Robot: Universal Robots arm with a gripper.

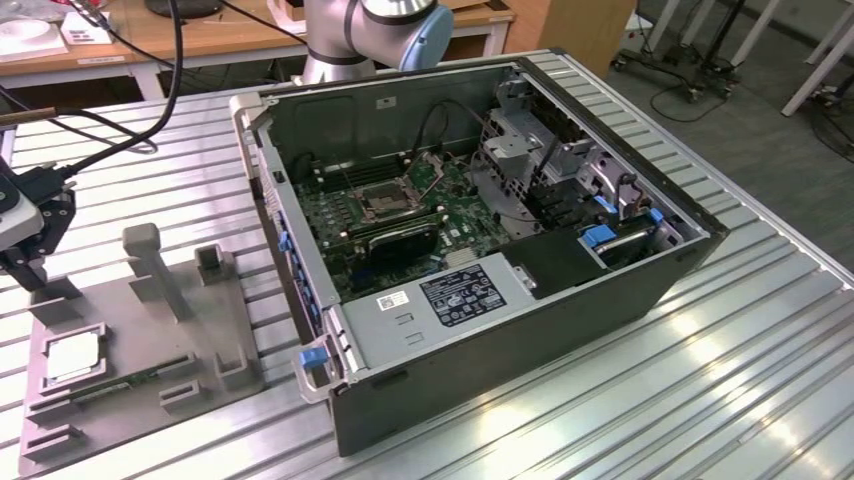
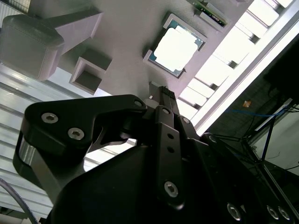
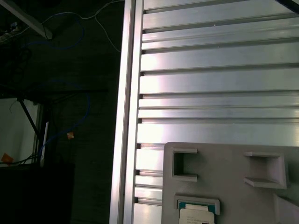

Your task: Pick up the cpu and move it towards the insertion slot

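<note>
In the exterior view, the gripper [image 1: 24, 268] hangs at the far edge of the exterior view's left, about mid-height, just above the far left corner of the grey fixture plate [image 1: 200, 330]. It is closed. The cpu [image 1: 74, 355] lies flat in a square recess of that plate, low on the exterior view's left, below the gripper and apart from it. A narrow green circuit strip [image 1: 127, 385] lies in the plate just beside the cpu. The open computer case [image 1: 507, 330] fills the middle of the frame. The insertion slot [image 1: 387, 200] sits on the green board inside it, left of centre in the upper half, well apart from the cpu. The arm's base [image 1: 360, 30] stands at the top, behind the case. Everything rests on the slatted metal table [image 1: 747, 340].

In the second wrist view, the gripper's [image 2: 163, 95] black body takes up much of the picture. Its tip points toward the cpu [image 2: 177, 49], which sits bright and silvery in its recess, near the tip but not touching it. The green strip [image 2: 210, 14] lies just past the cpu.

In the first wrist view, I see the table slats [image 3: 210, 79] and the fixture plate [image 3: 224, 191]. An edge of the cpu [image 3: 198, 215] shows in its recess, and two empty pockets [image 3: 184, 164] lie near it. A blue cable [image 3: 70, 93] lies on the dark floor beside the table.
</note>
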